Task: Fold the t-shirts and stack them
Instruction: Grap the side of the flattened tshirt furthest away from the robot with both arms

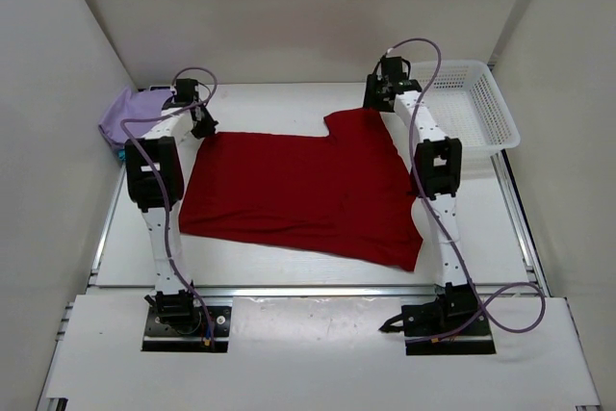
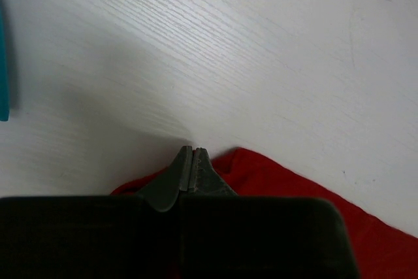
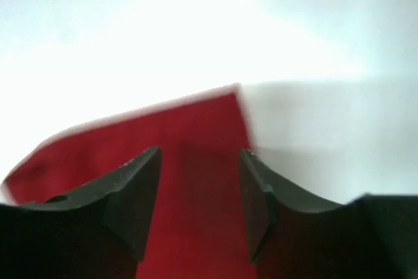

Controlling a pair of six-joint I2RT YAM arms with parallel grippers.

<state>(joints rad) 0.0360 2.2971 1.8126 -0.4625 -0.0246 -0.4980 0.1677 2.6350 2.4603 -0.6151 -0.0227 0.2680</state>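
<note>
From above, the red t-shirt [image 1: 298, 194] lies spread flat across the middle of the worktop [image 1: 241, 271], with one sleeve reaching toward the far edge. The left gripper [image 1: 204, 128] sits at the shirt's far-left corner. The right gripper [image 1: 381, 103] is at the far sleeve. A lavender t-shirt [image 1: 120, 117] is bunched at the worktop's far-left corner, well apart from the red one. A white mesh basket [image 1: 476, 108] stands at the far-right corner.

In the left wrist view, the left gripper [image 2: 191, 155] is clenched, its fingers [image 2: 171, 184] pressed together with no gap. The red t-shirt [image 2: 274, 181] crowds both sides of them, and the tips poke just past its edge over the bare worktop [image 2: 261, 44]. Whether any cloth is nipped between them cannot be told. A teal strip [image 2: 3, 63] shows at the left border, too little of it to identify.

The right wrist view is blurred. The right gripper [image 3: 199, 153] is released, its fingers [image 3: 134, 184] standing wide apart above the red t-shirt [image 3: 130, 135], close to the shirt's edge where the pale worktop [image 3: 313, 31] begins.
</note>
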